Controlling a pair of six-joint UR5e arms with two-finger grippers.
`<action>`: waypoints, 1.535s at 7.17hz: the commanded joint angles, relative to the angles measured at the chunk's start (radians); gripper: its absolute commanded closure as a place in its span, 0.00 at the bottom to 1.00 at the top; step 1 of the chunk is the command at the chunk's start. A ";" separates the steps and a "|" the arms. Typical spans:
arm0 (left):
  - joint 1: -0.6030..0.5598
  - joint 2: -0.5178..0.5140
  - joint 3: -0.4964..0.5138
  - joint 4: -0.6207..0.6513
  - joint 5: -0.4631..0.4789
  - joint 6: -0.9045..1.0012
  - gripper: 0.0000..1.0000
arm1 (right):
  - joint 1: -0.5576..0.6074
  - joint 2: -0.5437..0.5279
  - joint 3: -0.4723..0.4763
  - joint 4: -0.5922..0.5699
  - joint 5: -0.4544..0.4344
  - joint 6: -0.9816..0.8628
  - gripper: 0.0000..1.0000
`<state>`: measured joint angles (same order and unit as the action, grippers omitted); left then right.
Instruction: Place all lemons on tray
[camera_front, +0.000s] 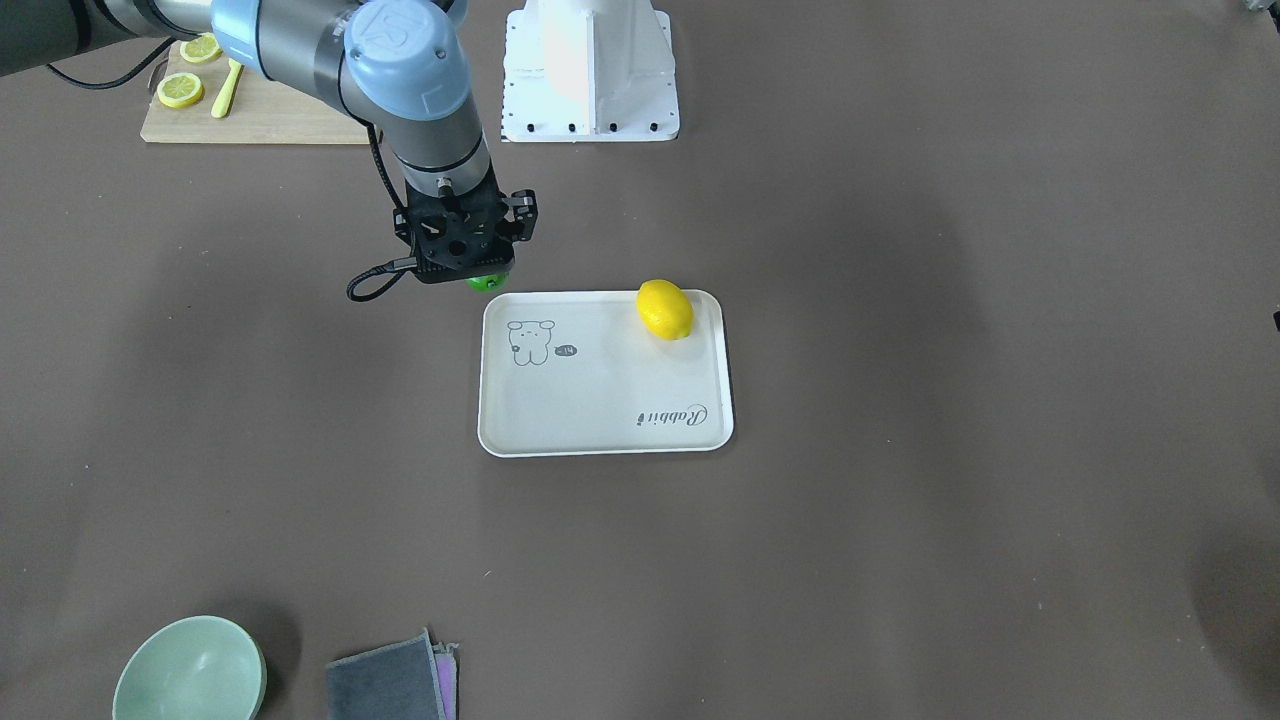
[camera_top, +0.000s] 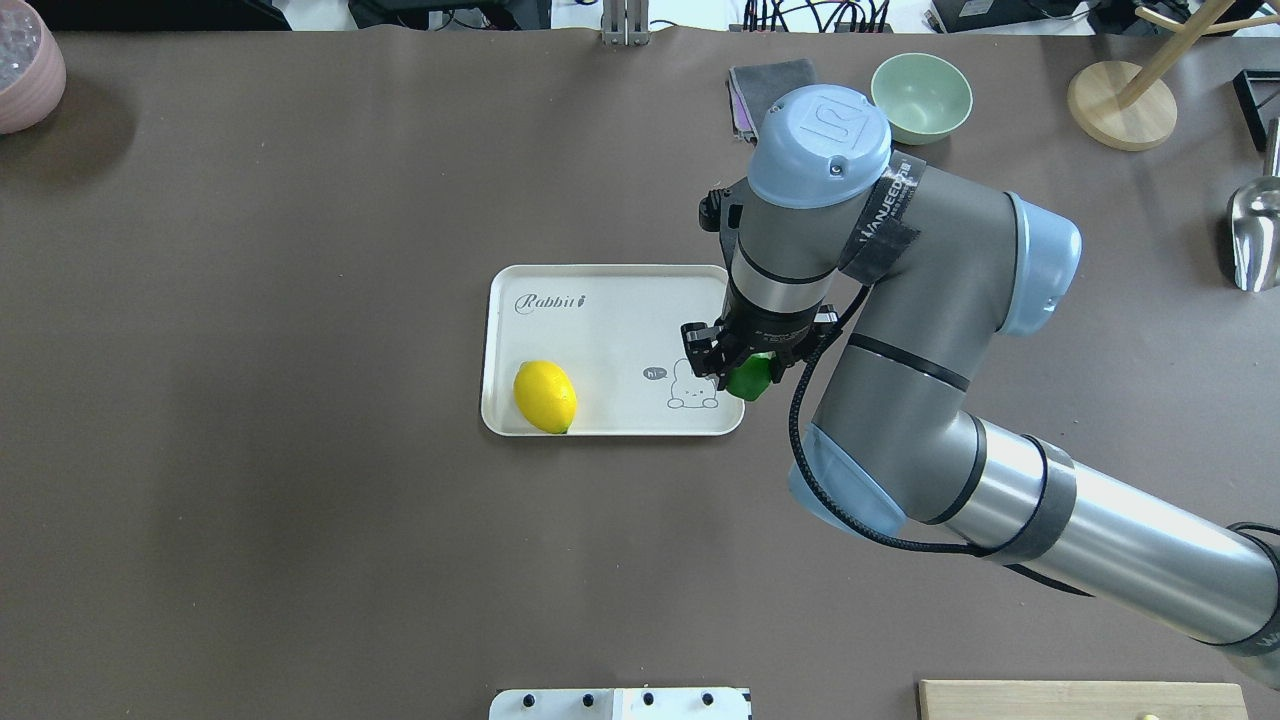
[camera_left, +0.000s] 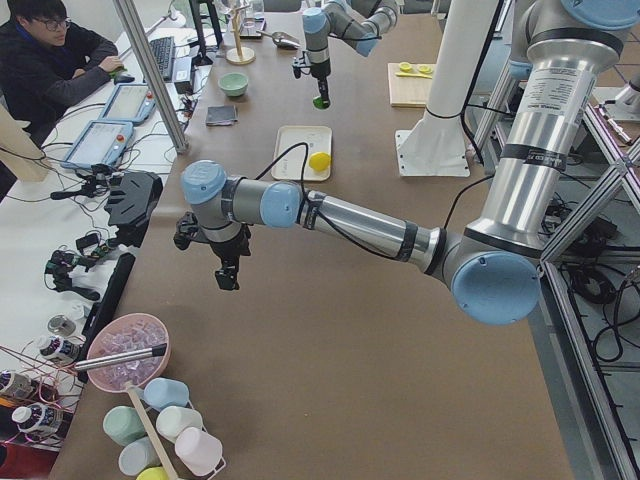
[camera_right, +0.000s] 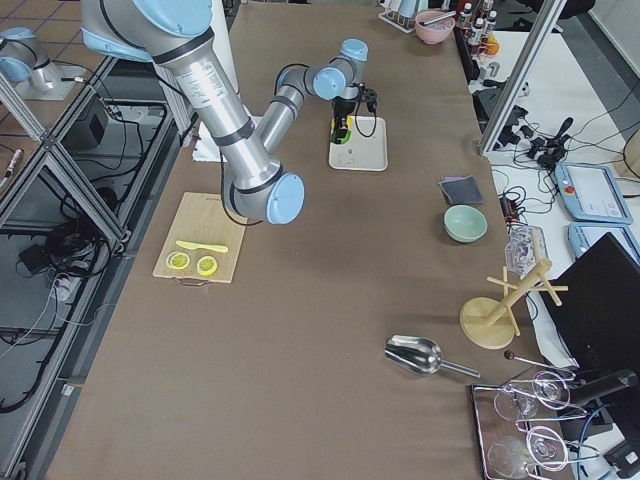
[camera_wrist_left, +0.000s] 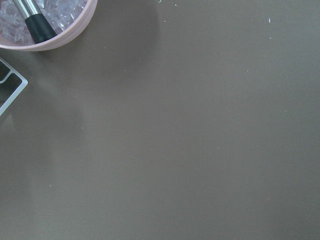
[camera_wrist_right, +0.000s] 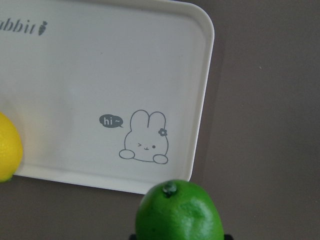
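One green lemon (camera_wrist_right: 180, 212), pinched in the right gripper (camera_top: 745, 375) just off the tray (camera_top: 600, 330) corner, should shift inward before any release.

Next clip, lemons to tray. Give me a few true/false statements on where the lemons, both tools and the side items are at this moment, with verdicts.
1. The yellow lemon lies on the tray. True.
2. The green lemon rests on the tray. False: the right tool holds it in the air near the tray's bunny corner.
3. Two lemon slices sit on the cutting board. True.
4. The green bowl holds a lemon. False: it looks empty.
5. The left tool hangs over the tray. False: it is over bare table, far from the tray.
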<state>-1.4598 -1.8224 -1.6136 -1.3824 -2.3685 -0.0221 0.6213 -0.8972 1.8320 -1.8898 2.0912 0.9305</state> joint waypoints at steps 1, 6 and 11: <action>0.009 0.000 0.001 -0.001 0.000 -0.004 0.02 | 0.001 -0.016 0.081 -0.067 -0.002 0.002 1.00; 0.012 0.000 -0.002 -0.001 0.000 -0.004 0.02 | -0.029 -0.040 0.077 -0.051 -0.031 0.018 1.00; 0.013 -0.005 -0.009 -0.003 -0.002 -0.030 0.02 | -0.002 0.050 -0.157 0.124 -0.033 0.033 1.00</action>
<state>-1.4476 -1.8248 -1.6181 -1.3846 -2.3695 -0.0430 0.6156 -0.8785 1.7283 -1.7881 2.0575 0.9611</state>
